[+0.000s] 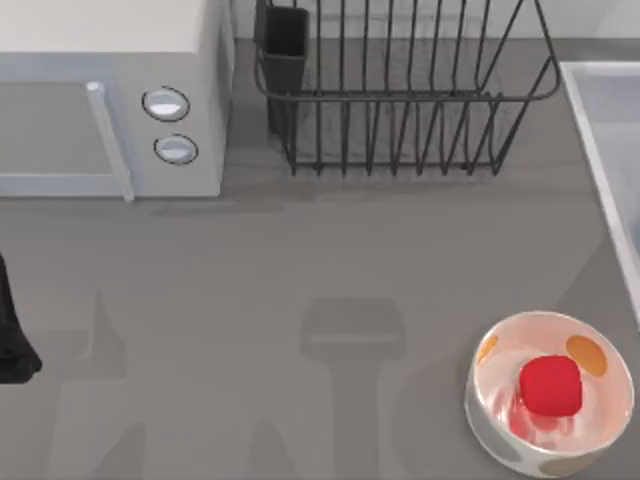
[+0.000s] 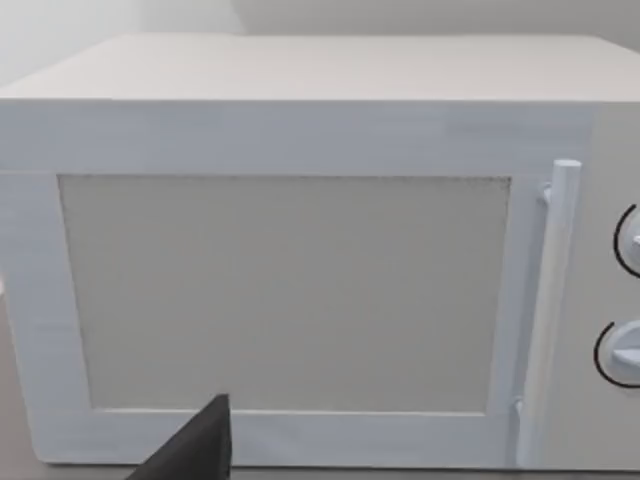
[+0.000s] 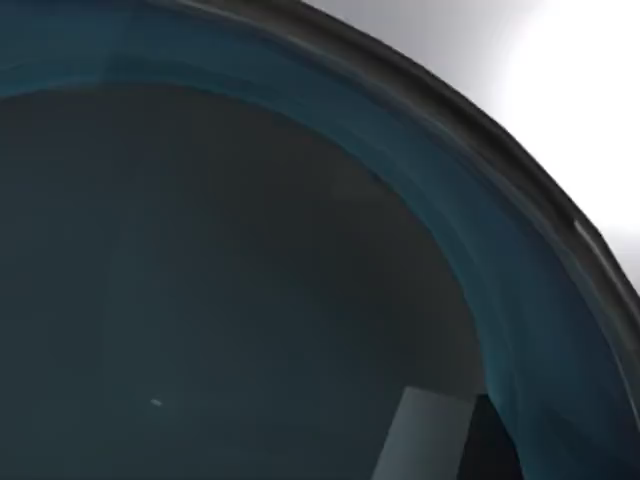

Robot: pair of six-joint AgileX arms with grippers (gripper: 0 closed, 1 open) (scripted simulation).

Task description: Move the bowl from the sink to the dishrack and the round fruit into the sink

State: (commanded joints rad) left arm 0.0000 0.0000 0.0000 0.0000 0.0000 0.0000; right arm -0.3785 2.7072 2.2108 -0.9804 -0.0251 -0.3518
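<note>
Fruit (image 1: 551, 386), small, red and rounded, sat in the middle of a glossy white bowl (image 1: 500, 400) with orange spots, at the table's (image 1: 300, 270) front right; being nearly round, it showed no long axis and pointed no particular way from above. The dishrack (image 1: 400, 100) stood at the back centre, its longer side running left to right, its tines upright and its black cutlery cup (image 1: 283, 45) at the left end. Just left of it stood a white microwave (image 1: 110, 100), door handle and two knobs facing front. A pale strip of the sink's rim (image 1: 600, 150) ran along the table's right edge. The right wrist view looked from very close into the teal bowl (image 3: 250, 280): its dark hollow opened toward the camera, and its blue wall and darker rim curved across the picture. A grey piece and a dark piece lay inside the hollow at one edge, likely the right gripper's parts, though I could not tell whether that gripper was open, closed or gripping the bowl. The left arm (image 1: 12, 340) was parked at the table's left edge, a dark shape in the top view. Its wrist camera faced the microwave's door, with a dark fingertip (image 2: 195, 450) of the left gripper in front; whether that gripper was open or closed could not be told.
</note>
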